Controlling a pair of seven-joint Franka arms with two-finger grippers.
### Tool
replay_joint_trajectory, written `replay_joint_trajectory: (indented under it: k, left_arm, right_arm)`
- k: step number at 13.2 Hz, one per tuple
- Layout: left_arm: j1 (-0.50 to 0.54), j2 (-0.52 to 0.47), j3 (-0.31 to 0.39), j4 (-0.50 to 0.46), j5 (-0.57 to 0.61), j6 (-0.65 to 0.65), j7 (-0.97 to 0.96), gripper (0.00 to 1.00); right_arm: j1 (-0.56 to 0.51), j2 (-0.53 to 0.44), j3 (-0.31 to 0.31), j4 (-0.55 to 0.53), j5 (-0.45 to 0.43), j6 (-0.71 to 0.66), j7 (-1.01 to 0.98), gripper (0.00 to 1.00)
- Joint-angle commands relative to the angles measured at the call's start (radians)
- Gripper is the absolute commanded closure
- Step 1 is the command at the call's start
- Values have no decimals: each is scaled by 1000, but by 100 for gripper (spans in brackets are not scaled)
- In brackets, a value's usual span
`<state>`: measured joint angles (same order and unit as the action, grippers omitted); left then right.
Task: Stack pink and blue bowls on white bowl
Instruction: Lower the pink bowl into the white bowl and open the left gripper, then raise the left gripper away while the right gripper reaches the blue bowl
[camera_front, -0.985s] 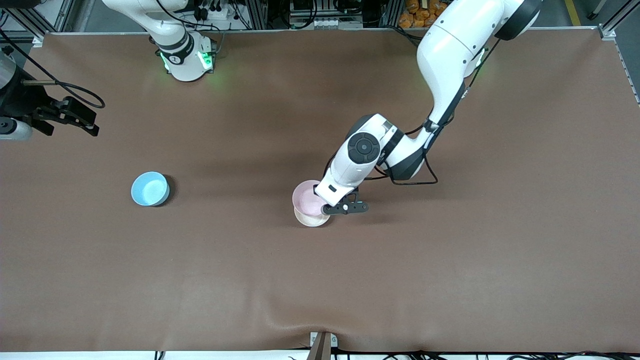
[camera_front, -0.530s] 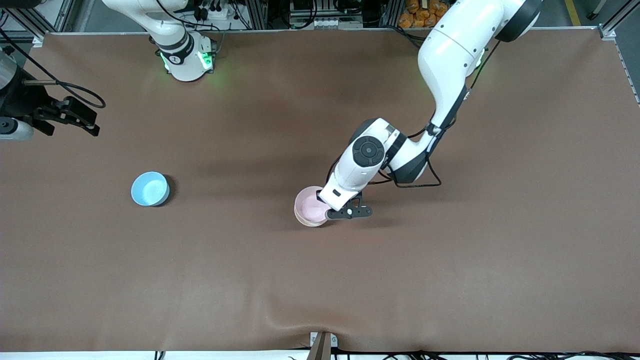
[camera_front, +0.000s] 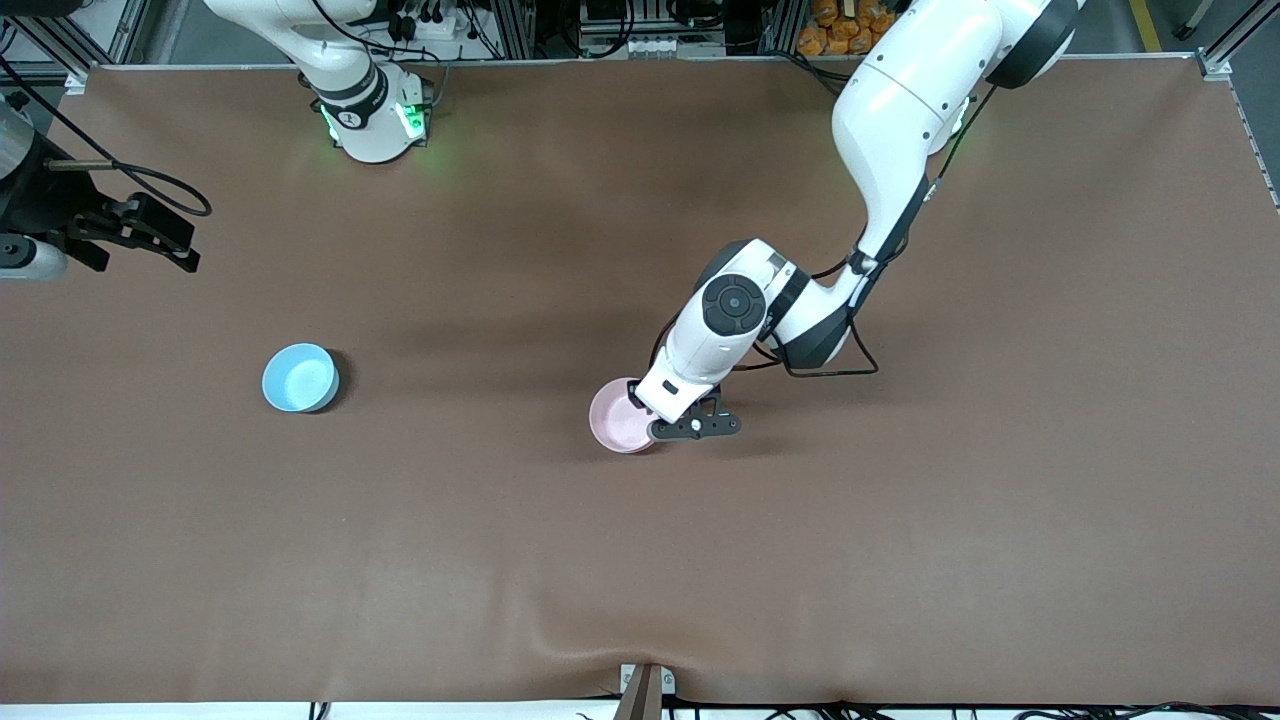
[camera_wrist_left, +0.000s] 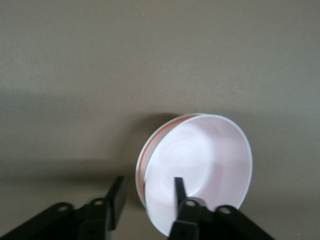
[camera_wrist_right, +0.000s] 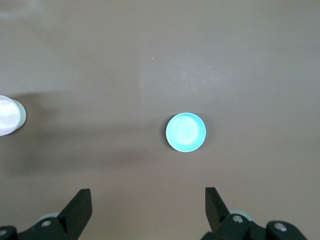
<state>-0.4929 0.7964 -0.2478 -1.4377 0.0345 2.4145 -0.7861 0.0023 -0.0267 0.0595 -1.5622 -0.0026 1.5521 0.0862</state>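
The pink bowl (camera_front: 618, 415) sits nested in the white bowl (camera_wrist_left: 139, 170), of which only a thin rim shows beside the pink one (camera_wrist_left: 200, 160). My left gripper (camera_front: 662, 426) (camera_wrist_left: 148, 183) is open and straddles the stacked rims: one finger (camera_wrist_left: 178, 187) is inside the pink bowl and the other is outside, neither pressing on it. The blue bowl (camera_front: 299, 377) (camera_wrist_right: 185, 132) stands alone toward the right arm's end of the table. My right gripper (camera_front: 160, 240) (camera_wrist_right: 147, 194) waits high above that end, open and empty.
The brown table cover (camera_front: 900, 520) spreads wide around both bowls. The right arm's base (camera_front: 370, 120) stands at the table's back edge. A small metal bracket (camera_front: 645, 685) sits at the edge nearest the front camera.
The left gripper lowered the pink bowl onto the white bowl until it covered it, then opened its fingers and let go. The right arm has not moved.
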Motion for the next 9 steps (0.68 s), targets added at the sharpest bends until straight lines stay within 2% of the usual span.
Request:
replay_joint_trajectory:
  k: [1,3,9]
  left_arm:
    - [7,-54,10,13,2,-46,-7,0]
    - [40,-150,27,13,4,-186,-1,0]
    - [256,-416,22,10,4,-552,128,0]
  right_arm:
    - [-1,-7,2,-4,9,-3,-10,0]
    - [-2,5,2,-1,9,-1,-8,0]
    - [-11,76,-1,22,-13,9,-11,0]
